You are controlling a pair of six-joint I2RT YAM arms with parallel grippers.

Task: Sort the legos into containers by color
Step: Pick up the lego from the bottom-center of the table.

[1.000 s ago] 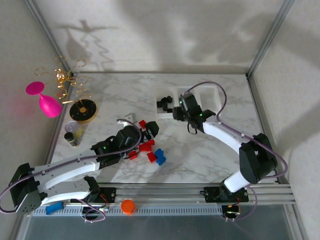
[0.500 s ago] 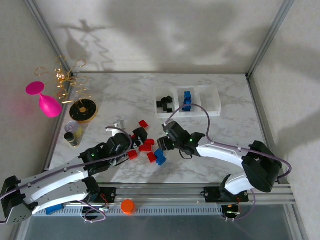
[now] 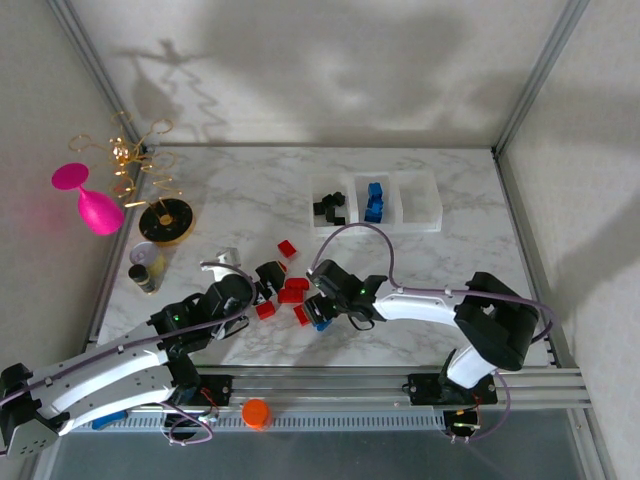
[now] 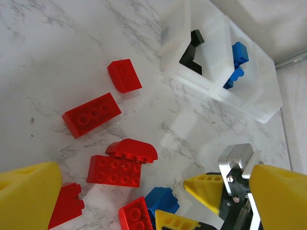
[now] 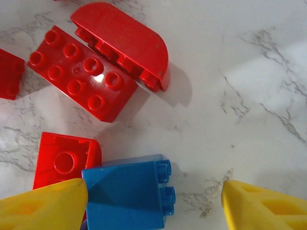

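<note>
R gripper (image 5: 153, 203) open, straddling blue brick (image 5: 127, 196) among red bricks (image 5: 81, 72); L gripper (image 4: 151, 196) open, empty. Next prob: pinch it, carry to blue-brick bin (image 3: 388, 218).

The bottom edge of the right wrist view cut off the blue brick (image 5: 127, 194), which hid a corner of a red square brick (image 5: 64, 160). A red piece (image 5: 8, 72) ran off the left edge. On the left wrist view a yellow fingertip (image 4: 26, 196) hid part of a small red brick (image 4: 67, 205). From above, the black legos (image 3: 329, 208) were too small to count.
</note>
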